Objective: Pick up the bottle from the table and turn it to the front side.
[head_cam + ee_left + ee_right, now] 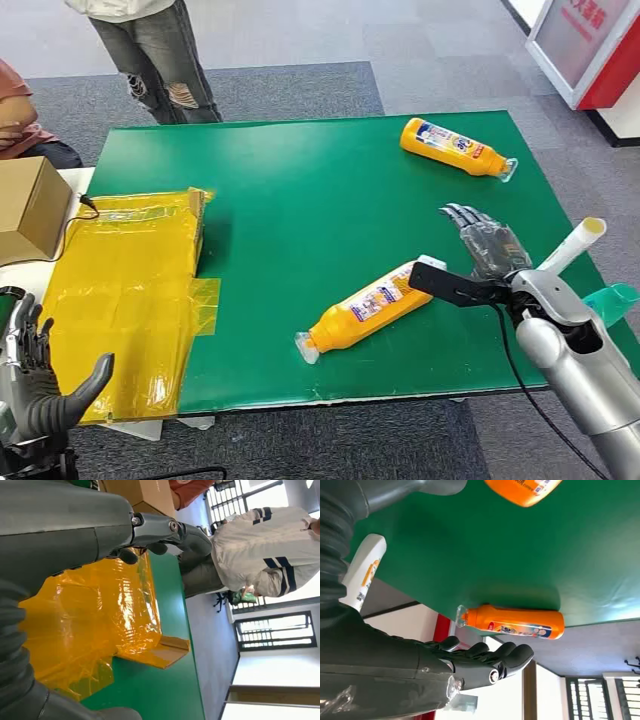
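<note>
A green table [302, 200] carries two orange plastic bottles, both lying on their sides. The near bottle [366, 308] lies at the near middle of the table, its clear cap pointing near-left and its label facing up. The far bottle [456, 147] lies at the far right, cap pointing right, well apart from the first.

The right hand [483, 240] hovers open over the table just right of the near bottle's base, fingers spread and holding nothing. A black camera bracket on the wrist crosses in front of the bottle's base. The left hand [38, 385] hangs open at the near left edge, empty, above a crinkled yellow plastic sheet [128, 290] that covers the left of the table.

The near bottle is probably the one to lift, being closest to the right hand. It looks like a smooth, glossy, rounded plastic body tapering to a narrow neck. Judged by its look, it is stiff enough to squeeze lightly, moderately light, and somewhat slippery; being round, it may roll when touched. The safest hold seems to be across the wide labelled middle, fingers on one side and thumb on the other, not the thin neck.

A cardboard box [30, 205] sits at the far left. A person in torn jeans [162, 65] stands beyond the table.
</note>
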You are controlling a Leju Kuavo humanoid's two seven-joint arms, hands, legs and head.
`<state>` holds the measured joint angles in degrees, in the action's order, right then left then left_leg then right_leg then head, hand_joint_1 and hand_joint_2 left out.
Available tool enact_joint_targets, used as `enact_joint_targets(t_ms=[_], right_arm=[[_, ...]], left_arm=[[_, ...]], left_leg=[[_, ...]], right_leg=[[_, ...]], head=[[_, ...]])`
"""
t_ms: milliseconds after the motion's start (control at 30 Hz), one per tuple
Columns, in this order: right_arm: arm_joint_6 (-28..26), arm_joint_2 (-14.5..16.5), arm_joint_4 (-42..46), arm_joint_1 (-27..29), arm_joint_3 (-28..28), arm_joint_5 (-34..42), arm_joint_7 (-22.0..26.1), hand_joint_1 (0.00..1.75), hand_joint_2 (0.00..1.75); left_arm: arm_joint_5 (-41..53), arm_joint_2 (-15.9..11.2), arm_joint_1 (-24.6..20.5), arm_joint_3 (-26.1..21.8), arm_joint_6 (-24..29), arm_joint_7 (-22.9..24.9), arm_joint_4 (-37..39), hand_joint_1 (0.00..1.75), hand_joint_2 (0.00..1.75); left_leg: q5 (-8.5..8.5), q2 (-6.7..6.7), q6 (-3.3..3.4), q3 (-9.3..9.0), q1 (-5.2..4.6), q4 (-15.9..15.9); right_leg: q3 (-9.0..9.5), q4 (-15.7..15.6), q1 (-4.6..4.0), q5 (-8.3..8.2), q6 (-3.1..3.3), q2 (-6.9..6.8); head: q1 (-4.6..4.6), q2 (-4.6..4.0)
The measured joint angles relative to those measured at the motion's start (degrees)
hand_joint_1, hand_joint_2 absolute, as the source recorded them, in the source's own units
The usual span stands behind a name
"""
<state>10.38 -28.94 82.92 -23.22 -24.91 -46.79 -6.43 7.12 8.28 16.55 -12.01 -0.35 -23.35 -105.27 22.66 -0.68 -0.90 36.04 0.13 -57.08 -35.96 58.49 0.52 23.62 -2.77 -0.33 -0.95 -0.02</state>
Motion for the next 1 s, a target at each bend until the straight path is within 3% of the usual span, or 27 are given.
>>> enact_joint_targets(t_ms=[233, 600, 1000], right_arm=[[-0.44, 1.86, -6.13, -1.41, -4.79, -2.95, 1.07, 0.00, 1.75], [-1.42, 8.93, -18.62, -7.00, -15.47, -9.83, 2.51, 0.00, 1.75], [-2.16, 11.87, -23.60, -8.53, -19.92, -12.11, 3.65, 0.00, 1.75]], left_arm=[[-1.84, -0.01, -1.03, 0.00, 0.39, -0.22, -0.01, 0.00, 1.75], [-3.26, -0.06, -2.17, 0.13, 0.44, -0.05, 0.01, 0.00, 1.75], [-3.18, -0.13, -2.19, 0.40, -0.63, 0.42, 0.01, 0.00, 1.75]], left_leg=[[-0.02, 0.00, -0.02, 0.00, 0.02, 0.00], [-0.04, -0.01, -0.03, -0.01, 0.03, 0.00], [-0.03, -0.01, -0.02, -0.01, 0.03, 0.00]], right_leg=[[0.00, 0.01, -0.03, 0.00, 0.01, 0.01], [-0.01, 0.01, -0.03, 0.00, 0.01, 0.01], [-0.02, 0.01, -0.03, 0.00, 0.01, 0.02]], head=[[0.01, 0.00], [0.02, 0.00], [0.02, 0.00]])
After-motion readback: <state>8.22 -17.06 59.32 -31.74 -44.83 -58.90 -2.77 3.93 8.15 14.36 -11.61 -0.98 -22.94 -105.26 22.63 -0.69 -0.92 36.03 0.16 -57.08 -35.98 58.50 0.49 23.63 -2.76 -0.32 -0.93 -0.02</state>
